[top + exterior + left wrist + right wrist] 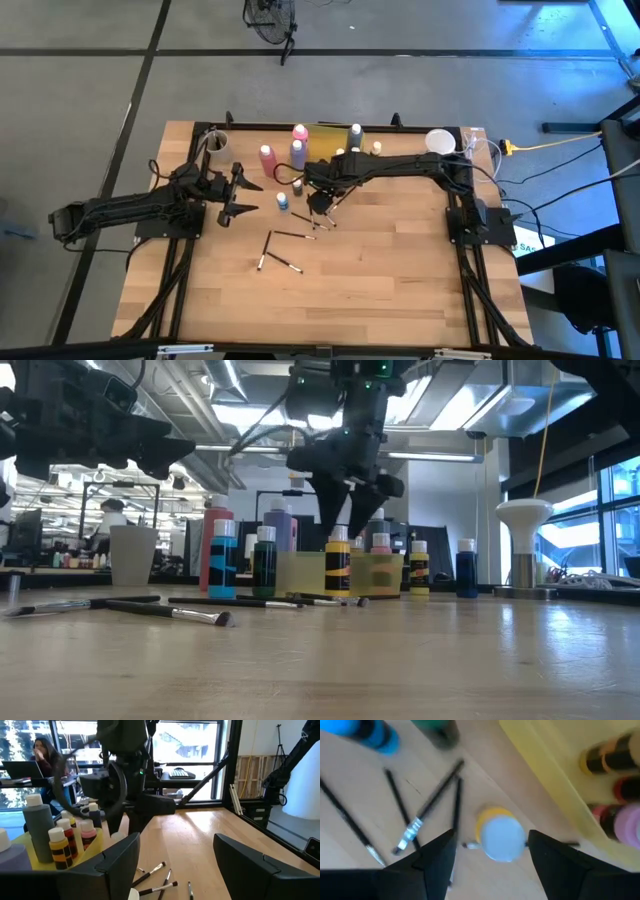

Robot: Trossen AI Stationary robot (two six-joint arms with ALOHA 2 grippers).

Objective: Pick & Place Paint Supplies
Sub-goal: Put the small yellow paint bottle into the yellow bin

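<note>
Right gripper (490, 851) hangs above a small yellow bottle (500, 837) with a white cap, jaws spread wide, one finger either side of the cap with a gap on both sides; nothing gripped. In the low view the same gripper (348, 510) sits just over the bottle (338, 563), fingertips near the cap, contact not clear. The yellow tray (555, 785) edge runs close beside one finger, with more small bottles standing inside it. Brushes (427, 807) lie scattered on the bare wood on the other finger's side, a blue bottle (365, 732) farther off. Left gripper (232, 196) waits well apart, jaws wide and empty, open wood between its fingers and ahead of them, brushes (155, 880) lying there.
</note>
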